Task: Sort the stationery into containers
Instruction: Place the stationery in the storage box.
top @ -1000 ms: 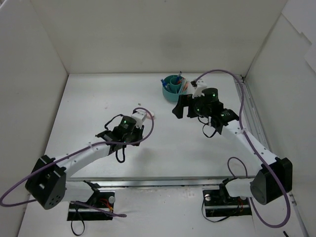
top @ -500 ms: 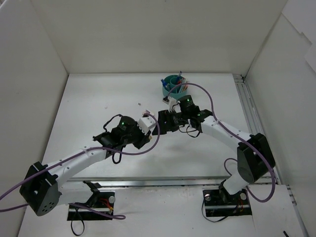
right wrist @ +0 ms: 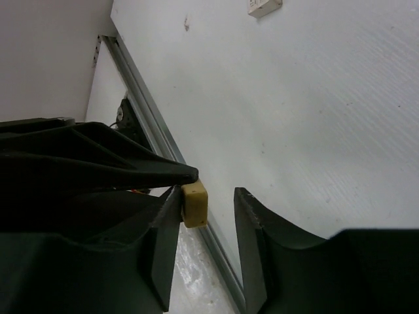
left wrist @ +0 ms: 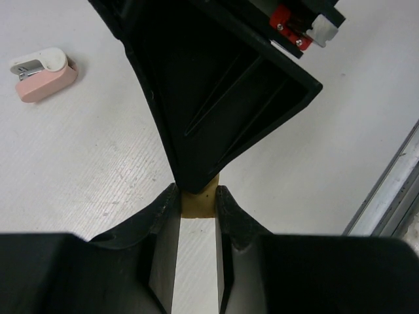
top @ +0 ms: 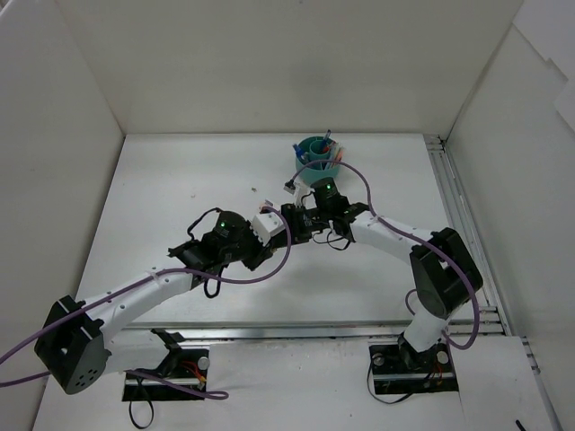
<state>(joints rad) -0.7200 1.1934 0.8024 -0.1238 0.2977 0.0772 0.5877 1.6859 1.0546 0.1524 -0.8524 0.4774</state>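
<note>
A small tan eraser (left wrist: 198, 203) is pinched between my left gripper's (left wrist: 197, 196) fingertips, which are shut on it above the table. My right gripper (right wrist: 208, 193) has come around the same tan eraser (right wrist: 195, 204). One of its fingers touches the eraser and the other stands apart with a clear gap, so it is open. In the top view the two grippers, left (top: 272, 225) and right (top: 287, 222), meet tip to tip at mid-table. The teal cup (top: 316, 162) stands behind them with pens sticking out of it.
A pink and white mini stapler lies on the table to the left of the grippers. White walls enclose the table and a metal rail (top: 449, 193) runs along its right side.
My right arm swung left from beside the cup to the left gripper, and its jaws narrowed around the tan eraser. The left arm shifted slightly right, still gripping the eraser.
</note>
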